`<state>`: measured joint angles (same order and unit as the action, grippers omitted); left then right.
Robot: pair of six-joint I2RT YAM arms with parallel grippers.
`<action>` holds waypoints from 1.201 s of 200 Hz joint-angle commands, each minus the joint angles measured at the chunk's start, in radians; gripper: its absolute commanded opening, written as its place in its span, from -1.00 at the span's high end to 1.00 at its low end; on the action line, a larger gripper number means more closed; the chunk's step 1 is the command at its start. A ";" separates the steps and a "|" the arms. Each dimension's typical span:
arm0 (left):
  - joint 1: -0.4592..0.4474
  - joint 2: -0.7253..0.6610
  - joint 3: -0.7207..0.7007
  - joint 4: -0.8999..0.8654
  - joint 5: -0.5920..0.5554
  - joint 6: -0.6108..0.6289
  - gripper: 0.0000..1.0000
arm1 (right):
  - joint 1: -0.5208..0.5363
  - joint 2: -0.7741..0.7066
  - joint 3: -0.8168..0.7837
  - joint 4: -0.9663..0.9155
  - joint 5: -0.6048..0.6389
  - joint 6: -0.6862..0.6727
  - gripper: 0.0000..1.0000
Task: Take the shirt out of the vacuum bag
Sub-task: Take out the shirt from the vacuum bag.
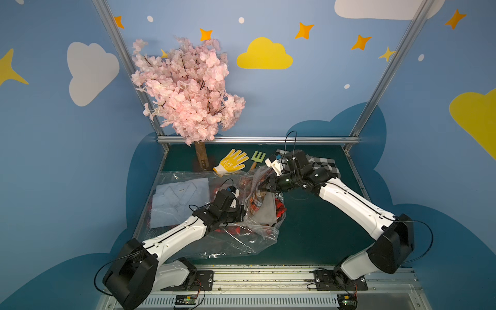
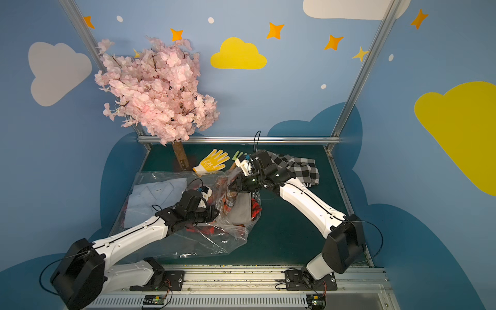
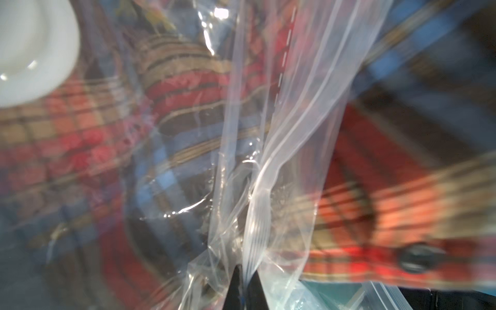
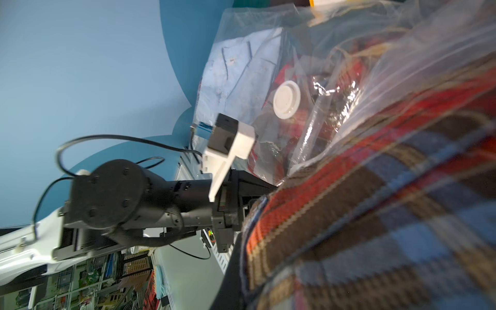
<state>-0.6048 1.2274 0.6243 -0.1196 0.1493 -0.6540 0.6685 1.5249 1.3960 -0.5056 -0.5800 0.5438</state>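
1. Worktop [image 1: 308, 228]: dark green, enclosed by blue walls painted with clouds and stars.
2. Blossom tree [image 1: 188, 88]: pink, standing at the far left corner of the worktop.
3. Vacuum bag [image 1: 236, 241]: clear and crinkled, lying on the left half of the worktop. Its open mouth is bunched up and lifted toward the centre.
4. Pale blue shirt [image 1: 179, 201]: folded flat inside the far left part of the bag.
5. Shirt [image 1: 255, 204]: red, blue and tan plaid. It is partly inside the bag, with a fold raised at the mouth.
6. Checked garment [image 2: 295, 163]: black and white, lying outside the bag on the far right of the worktop, behind the right arm.
7. Right hand [image 1: 264, 188]: at the bag mouth, fingers narrow and clamped on the raised plaid fold. In the wrist view, cloth hides the fingertips.
8. Left hand [image 3: 245, 281]: fingers pinched together on the bag film at the ridged zip-seal strip [image 3: 253, 230].
9. Glove [image 1: 232, 161]: yellow, on the worktop just beyond the bag.
10. Garden fork [image 1: 258, 157]: green, beside the glove.
11. Valve disc [image 4: 286, 99]: round and white, set in the bag film over the plaid cloth.
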 commanded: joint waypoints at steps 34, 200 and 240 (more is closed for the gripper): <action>0.005 0.070 -0.040 -0.020 0.007 0.008 0.93 | -0.086 -0.079 0.156 0.040 -0.079 -0.065 1.00; 0.006 0.106 -0.079 -0.018 0.023 -0.015 0.95 | -0.435 0.581 1.189 -0.588 -0.222 -0.435 1.00; 0.005 0.093 -0.086 -0.023 0.024 -0.018 0.95 | -0.451 0.709 1.302 -0.553 -0.297 -0.424 1.00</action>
<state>-0.6037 1.3354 0.5591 -0.0811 0.1761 -0.6697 0.2283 2.2349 2.6442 -1.0718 -0.7883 0.1486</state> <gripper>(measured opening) 0.051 0.077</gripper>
